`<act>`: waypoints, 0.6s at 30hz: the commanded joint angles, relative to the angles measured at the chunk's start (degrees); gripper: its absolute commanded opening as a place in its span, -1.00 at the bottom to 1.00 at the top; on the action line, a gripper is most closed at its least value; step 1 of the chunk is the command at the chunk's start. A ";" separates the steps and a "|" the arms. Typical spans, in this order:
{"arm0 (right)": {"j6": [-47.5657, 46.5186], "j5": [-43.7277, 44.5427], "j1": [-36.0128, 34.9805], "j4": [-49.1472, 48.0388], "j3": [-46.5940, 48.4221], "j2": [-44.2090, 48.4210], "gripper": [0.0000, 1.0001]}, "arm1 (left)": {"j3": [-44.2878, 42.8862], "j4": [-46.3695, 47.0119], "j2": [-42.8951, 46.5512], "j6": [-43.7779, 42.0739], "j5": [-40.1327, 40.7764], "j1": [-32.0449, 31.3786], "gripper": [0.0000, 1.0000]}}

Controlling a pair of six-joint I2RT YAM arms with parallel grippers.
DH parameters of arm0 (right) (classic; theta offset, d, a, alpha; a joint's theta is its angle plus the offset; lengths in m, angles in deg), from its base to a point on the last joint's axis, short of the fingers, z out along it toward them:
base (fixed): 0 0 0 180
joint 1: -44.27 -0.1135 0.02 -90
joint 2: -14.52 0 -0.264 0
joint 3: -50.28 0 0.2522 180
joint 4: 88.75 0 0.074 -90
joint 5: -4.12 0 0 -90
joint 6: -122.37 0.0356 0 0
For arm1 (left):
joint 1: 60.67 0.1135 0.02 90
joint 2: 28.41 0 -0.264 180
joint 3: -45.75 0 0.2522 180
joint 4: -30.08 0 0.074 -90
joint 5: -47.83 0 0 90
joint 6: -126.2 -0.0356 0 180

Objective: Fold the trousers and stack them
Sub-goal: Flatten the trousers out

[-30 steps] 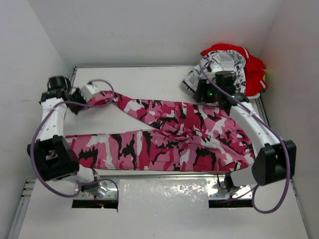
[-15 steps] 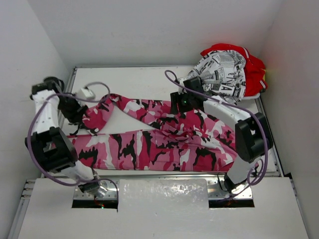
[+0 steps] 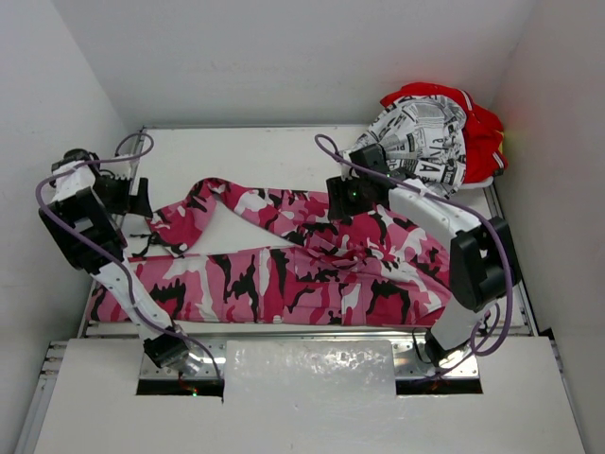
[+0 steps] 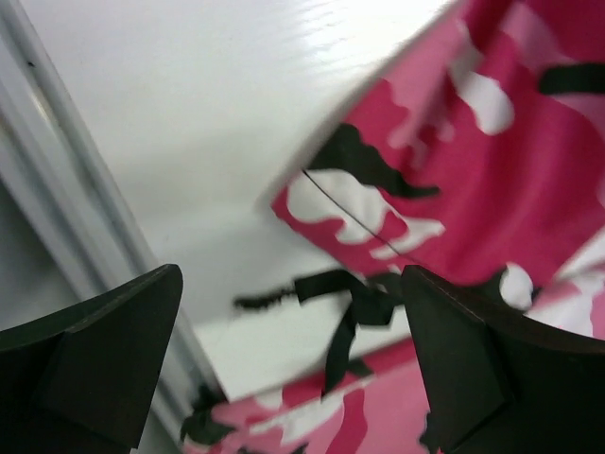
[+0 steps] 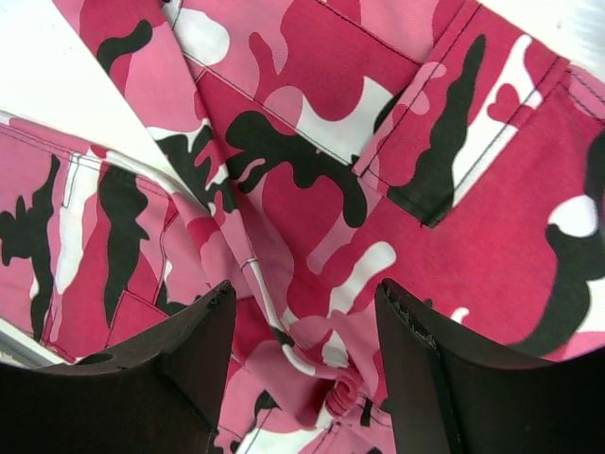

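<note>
We've got the white newsprint-patterned trousers (image 3: pixel 425 132) in the upper right of the overhead view. Black headline-style lettering runs all over the cloth, but it's too small and blurred for us to make out a single word or number. Over to the two wrist views, and we can't read any text there either.

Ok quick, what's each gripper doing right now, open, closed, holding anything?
Left gripper: open, holding nothing.
Right gripper: open, holding nothing, above the camo trousers.
</note>
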 commanded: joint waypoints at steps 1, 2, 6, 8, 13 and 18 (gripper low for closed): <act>-1.13 1.39 0.27 2.55 3.71 2.00 0.17 | -2.79 5.42 -0.84 6.06 0.38 0.12 0.99; -1.04 2.00 0.27 3.42 4.23 1.82 0.17 | -2.80 5.42 -1.46 6.15 0.99 0.21 0.99; -0.87 3.06 0.18 4.22 4.59 1.91 0.17 | 0.18 7.35 -4.01 6.33 3.28 0.21 0.94; -1.13 3.49 0.27 4.57 4.85 1.91 0.17 | 1.07 7.18 -4.62 5.89 1.98 0.03 0.84; -1.65 4.38 0.27 5.36 6.34 0.86 0.18 | 4.84 4.28 -4.45 2.64 -1.64 -1.54 0.14; -2.18 5.16 0.27 5.98 7.66 -0.38 0.18 | 7.40 5.51 -4.36 3.25 -2.08 -2.16 -0.18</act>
